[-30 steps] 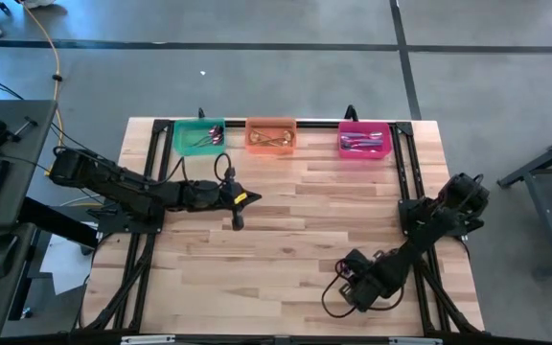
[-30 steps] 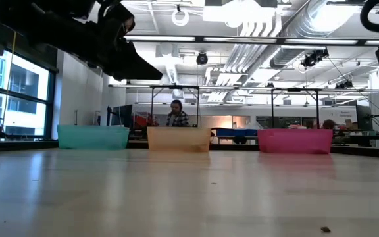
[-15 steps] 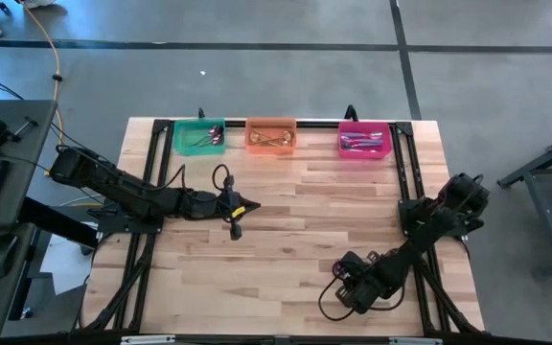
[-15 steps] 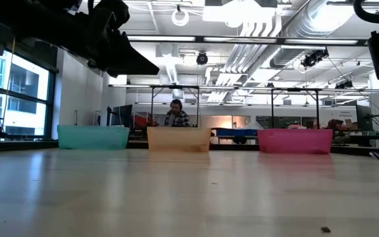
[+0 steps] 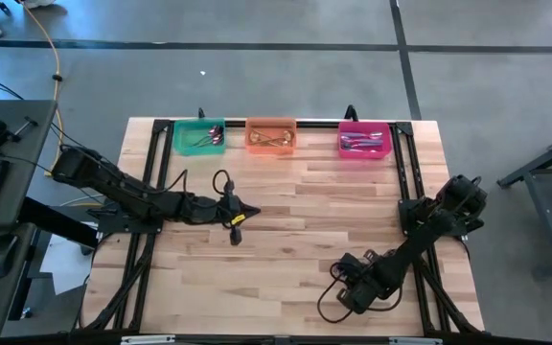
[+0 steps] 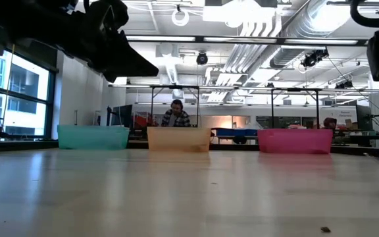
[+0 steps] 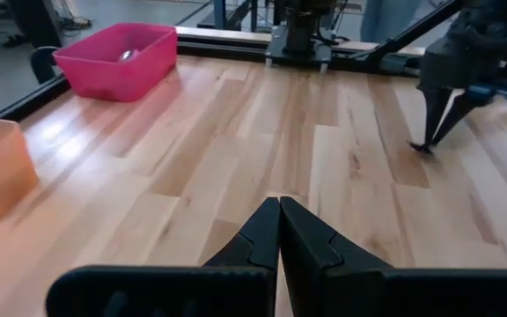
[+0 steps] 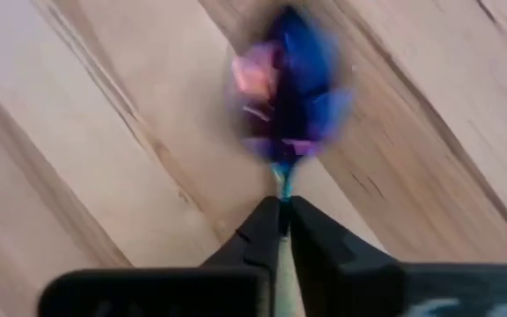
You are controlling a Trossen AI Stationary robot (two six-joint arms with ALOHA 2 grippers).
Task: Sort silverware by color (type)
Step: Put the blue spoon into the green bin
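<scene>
Iridescence on the spoon [image 8: 290, 92] tells you which bin it belongs in: purple-blue bowl, teal neck, and that thin neck is all your right gripper [image 8: 282, 220] has, its jaws clamped on it right at the tips with the bowl sticking out beyond them, close above the wooden table [image 8: 77, 132]. That is your main risk. A slim, smooth handle pinched so near the fingertips can pivot or slide out if you swing the arm fast, and the bowl's weight ahead of the jaws would help it turn. From the high view this gripper [image 5: 345, 287] sits near the table's front edge, well apart from the pink bin [image 5: 364, 142] at the far rail, so you have a long carry. Lift before you travel, or the bowl may drag on the boards. Your left gripper [image 7: 279, 231] hovers over bare wood with its jaws together and nothing between them; its arm reaches toward the table's middle, so watch that your paths do not cross.
</scene>
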